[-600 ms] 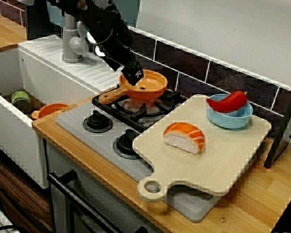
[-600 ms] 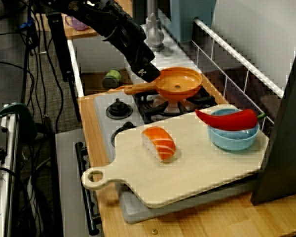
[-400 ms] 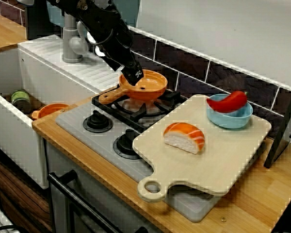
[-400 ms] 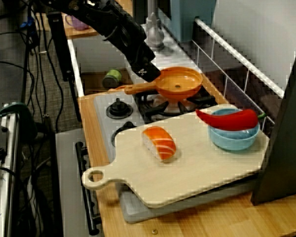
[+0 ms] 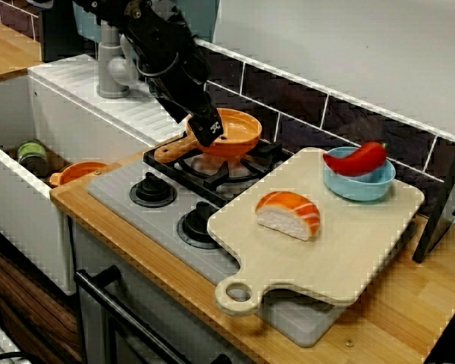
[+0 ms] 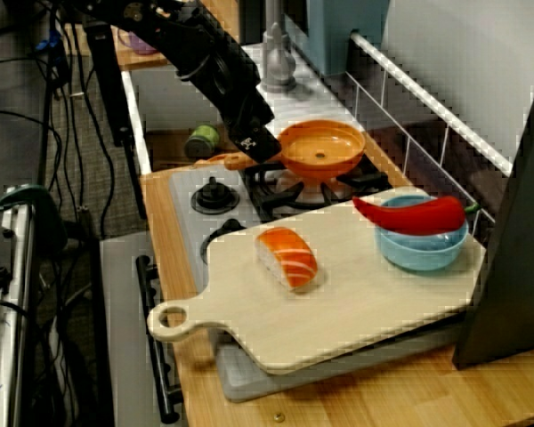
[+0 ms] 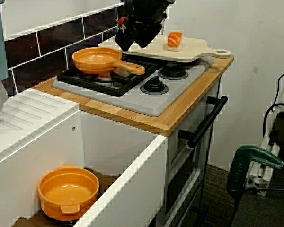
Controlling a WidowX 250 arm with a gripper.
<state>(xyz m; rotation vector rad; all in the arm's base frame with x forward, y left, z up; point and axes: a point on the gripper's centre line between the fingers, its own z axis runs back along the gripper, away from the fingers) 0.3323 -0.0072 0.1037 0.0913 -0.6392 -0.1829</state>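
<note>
Sitting level, the shallow orange pan (image 5: 235, 132) is clear of the fingers (image 5: 207, 128).

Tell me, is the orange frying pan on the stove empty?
Empty. The orange frying pan shows only its bare inside, upright on the black stove grate.

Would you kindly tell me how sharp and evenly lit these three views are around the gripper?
View facing the tiled wall: soft, even light, no harsh glare, but the cutting board edge is jagged. View along the counter: the black gripper by the pan shows little detail. View from the sink side: the gripper is a dark shape, jaws unreadable.
</note>
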